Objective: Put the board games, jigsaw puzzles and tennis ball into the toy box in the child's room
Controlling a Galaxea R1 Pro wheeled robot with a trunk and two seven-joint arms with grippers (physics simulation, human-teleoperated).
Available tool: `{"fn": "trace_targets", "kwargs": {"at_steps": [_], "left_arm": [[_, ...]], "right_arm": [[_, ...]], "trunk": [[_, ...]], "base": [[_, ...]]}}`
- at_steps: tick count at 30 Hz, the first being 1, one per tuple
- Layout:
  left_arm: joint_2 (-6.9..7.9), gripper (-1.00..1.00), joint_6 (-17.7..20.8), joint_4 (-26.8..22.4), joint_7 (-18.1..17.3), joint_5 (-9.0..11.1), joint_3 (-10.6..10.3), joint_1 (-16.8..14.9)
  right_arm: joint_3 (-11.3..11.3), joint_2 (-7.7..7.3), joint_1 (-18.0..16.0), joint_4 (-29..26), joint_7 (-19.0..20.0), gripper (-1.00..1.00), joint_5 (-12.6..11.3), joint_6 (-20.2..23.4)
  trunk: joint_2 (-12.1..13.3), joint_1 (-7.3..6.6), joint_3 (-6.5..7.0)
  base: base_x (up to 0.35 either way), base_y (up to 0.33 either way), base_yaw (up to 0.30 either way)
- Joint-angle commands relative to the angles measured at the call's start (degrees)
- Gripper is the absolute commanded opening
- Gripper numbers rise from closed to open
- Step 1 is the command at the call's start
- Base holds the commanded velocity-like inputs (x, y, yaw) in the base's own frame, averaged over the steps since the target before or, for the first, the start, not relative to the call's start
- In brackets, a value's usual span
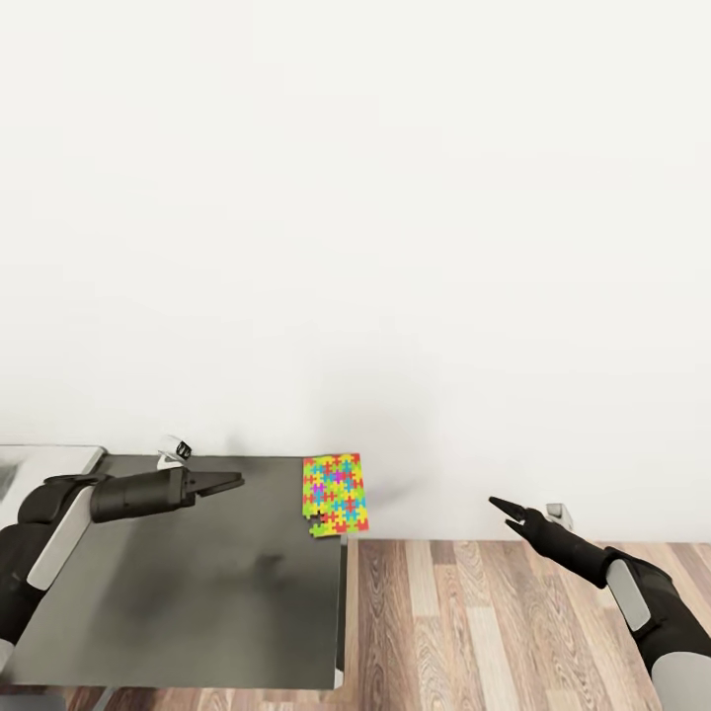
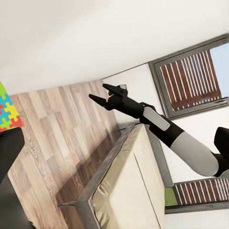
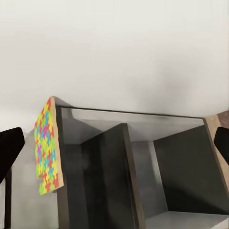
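Observation:
One jigsaw puzzle (image 1: pixel 334 494) lies flat on the far right corner of the dark grey cabinet top (image 1: pixel 197 592), its right side hanging slightly over the edge. In the wrist views the jigsaw puzzle (image 2: pixel 7 112) (image 3: pixel 46 148) also shows its bright pattern. My left gripper (image 1: pixel 232 482) hovers open and empty over the cabinet top, a short way left of the puzzle. Off past the cabinet's right edge, my right gripper (image 1: pixel 506 508) (image 2: pixel 104 93) hangs open and empty above the wood floor. The bed (image 2: pixel 129 191) with its beige mattress lies behind the right arm.
A white wall rises right behind the cabinet. A strip of the pale desk top (image 1: pixel 39 459) joins the cabinet at the far left. Open cabinet compartments (image 3: pixel 143 167) face the right wrist camera. Wood-plank floor (image 1: pixel 513 632) spreads to the right. A grey-framed window (image 2: pixel 191 78) stands beyond the bed.

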Motion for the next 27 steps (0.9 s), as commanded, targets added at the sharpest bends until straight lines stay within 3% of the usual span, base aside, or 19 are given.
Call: {"fn": "trace_targets", "kwargs": {"at_steps": [1,12,27], "left_arm": [[0.02,1.0,0.3,0.0,-0.1,0.2,-0.1,-0.1],[0.09,1.0,0.3,-0.5,-0.1,0.2,-0.1,0.0],[-0.02,1.0,0.0,-0.6,-0.1,0.2,-0.1,0.0]], "right_arm": [[-0.2,0.03,0.0,0.0,0.1,1.0,-0.2,0.4],[-0.3,0.16,0.0,0.0,0.1,1.0,-0.2,0.6],[-0.3,0.17,0.0,0.0,0.3,1.0,-0.1,0.4]], "trunk": [[-0.1,0.03,0.0],[-0.1,0.03,1.04],[-0.1,0.03,2.46]], "base": [[0.0,0.0,0.0],[-0.107,0.0,0.0],[-0.009,0.0,0.0]]}}
